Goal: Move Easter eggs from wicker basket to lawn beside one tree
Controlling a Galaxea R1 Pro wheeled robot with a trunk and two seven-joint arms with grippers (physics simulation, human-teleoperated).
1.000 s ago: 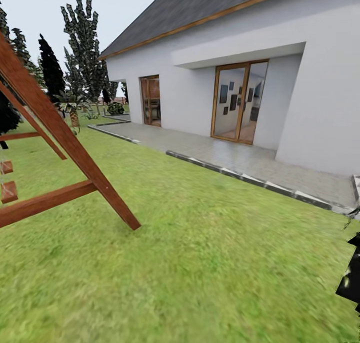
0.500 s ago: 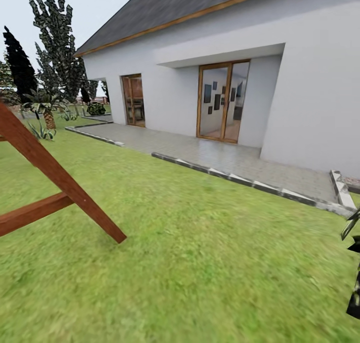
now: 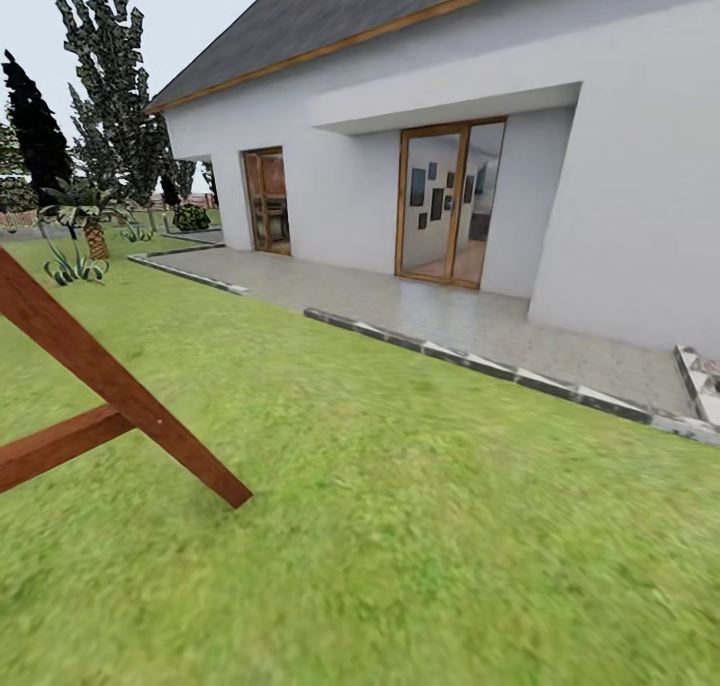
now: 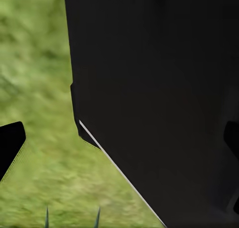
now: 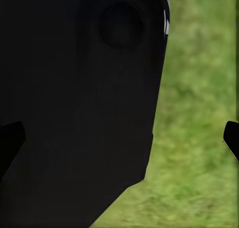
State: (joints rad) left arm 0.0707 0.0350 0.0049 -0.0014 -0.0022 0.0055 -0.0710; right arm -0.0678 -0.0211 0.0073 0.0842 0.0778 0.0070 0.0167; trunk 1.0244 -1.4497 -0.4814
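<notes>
Lawn fills the foreground of the head view as mottled green grass. Left wrist view: one dark fingertip of the left gripper at the frame edge, another at the opposite edge, a large black robot body part between them, grass beyond. Right wrist view: dark fingertips at both edges likewise, black housing between, grass behind. Both grippers appear spread wide, nothing between the fingers. Arm pose cannot be told. Outward on the lawn stands a slanted wooden frame. Beyond it, a paved patio fronts a white house with glass doors. A dark-leaved tree stands far off beside the house corner.
</notes>
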